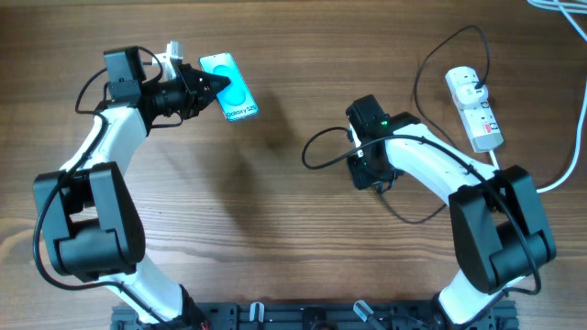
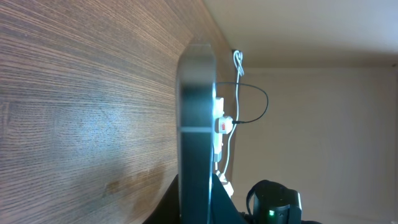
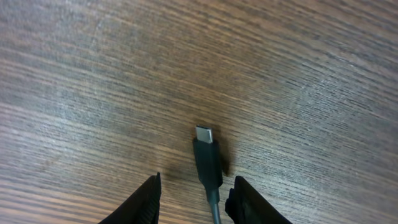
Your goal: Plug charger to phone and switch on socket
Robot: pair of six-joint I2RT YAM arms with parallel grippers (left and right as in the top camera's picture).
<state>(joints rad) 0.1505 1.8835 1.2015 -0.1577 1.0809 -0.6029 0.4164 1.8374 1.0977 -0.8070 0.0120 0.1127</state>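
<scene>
Two arms split the work. Farthest left of the socket (image 1: pixel 474 108), the left gripper (image 1: pixel 213 87) has its jaws clamped on the phone (image 1: pixel 231 87). It seems to hold the phone clear of the desk (image 1: pixel 275 229), probably so the port end is free to meet a plug. Nearer the socket, yet well left of it, the right gripper (image 3: pixel 196 183) hangs over the charger (image 3: pixel 208 163). Its jaws stand apart, one on either side of the metal-tipped plug and touching neither side, seemingly lined up to pinch it. On the socket itself the white adapter (image 1: pixel 469 89) sits plugged in, so there only the switch looks left to do.
</scene>
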